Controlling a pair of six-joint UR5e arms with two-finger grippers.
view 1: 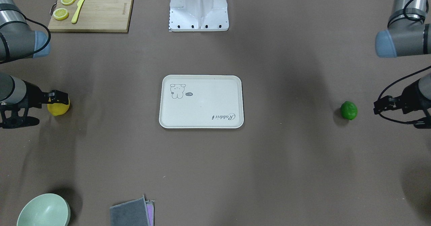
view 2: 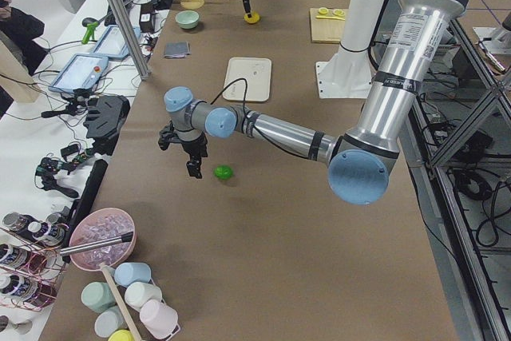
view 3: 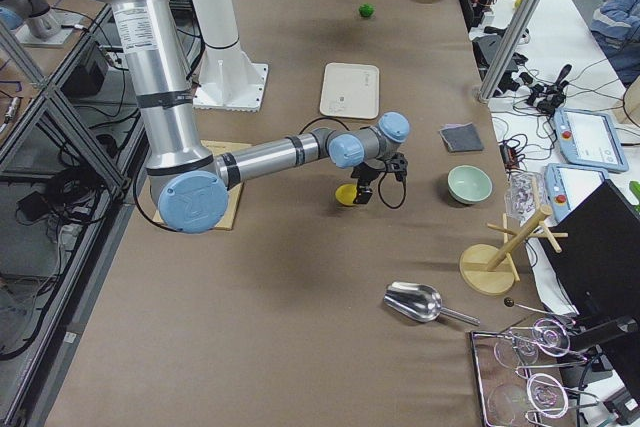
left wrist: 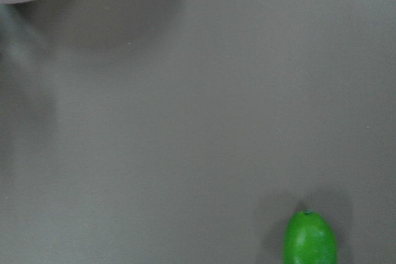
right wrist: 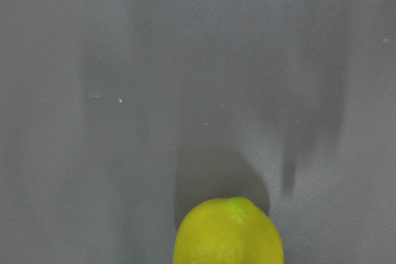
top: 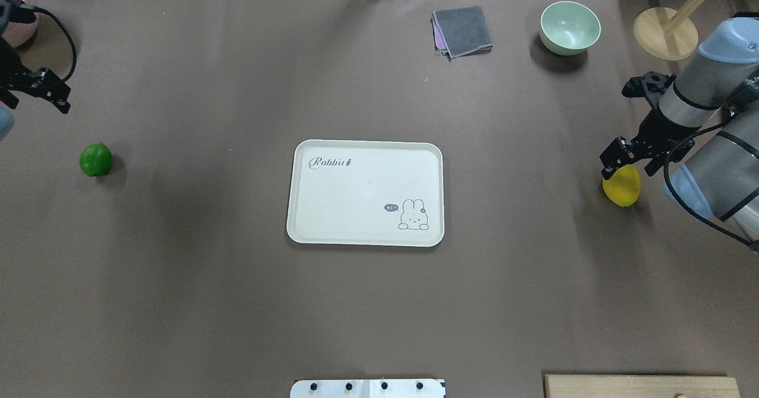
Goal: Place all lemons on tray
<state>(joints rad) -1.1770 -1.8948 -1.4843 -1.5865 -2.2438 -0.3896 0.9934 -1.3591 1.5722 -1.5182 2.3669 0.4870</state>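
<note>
Straddling the bright yellow oval lemon (top: 622,187), the right end effector (top: 630,165) has its fingers apart, seemingly unclamped. The left end effector (view 1: 376,106), also spread, hangs near the glossy green lemon (top: 95,159). Well inward of both lies the cream-white rectangular tray (top: 364,232), wide brown desk (top: 237,303) flanking its short edges.

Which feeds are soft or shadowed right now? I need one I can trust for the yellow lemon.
Right wrist view: yellow lemon cut off by the bottom edge, slightly soft, dark shadow streaks behind it. Left wrist view: blurred, green lemon low in the corner. Overhead view: sharp, evenly lit, right gripper over the yellow lemon readable.
</note>
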